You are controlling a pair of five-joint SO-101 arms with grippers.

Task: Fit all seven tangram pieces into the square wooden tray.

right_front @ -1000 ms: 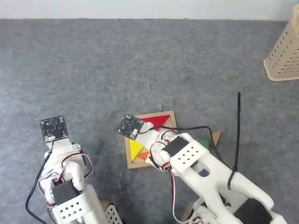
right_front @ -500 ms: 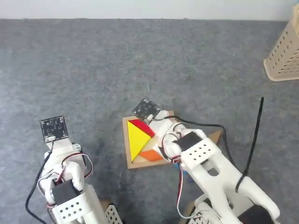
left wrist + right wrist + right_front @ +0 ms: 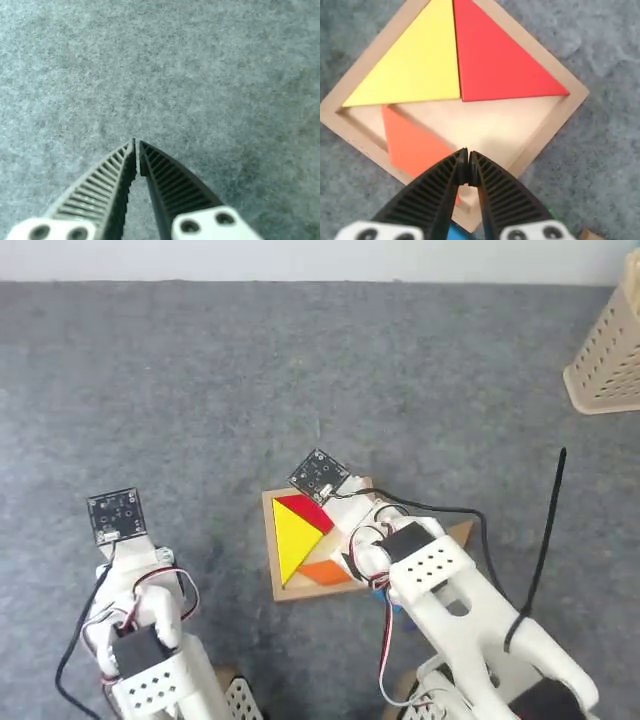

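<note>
**Felt, bare wood, flat colour and ribbed plastic**

The table (image 3: 200, 370) is covered in grey, felt-like cloth, rough and matt. The wooden tray (image 3: 540, 136) is pale, unvarnished wood, smooth and dull. The yellow triangle (image 3: 415, 70), red triangle (image 3: 495, 65) and orange piece (image 3: 412, 145) have a smooth, even coat with little shine. Both arms' jaws are black ribbed plastic on white plastic mounts. The arm shell (image 3: 430, 570) is hard, smooth white plastic.
</note>
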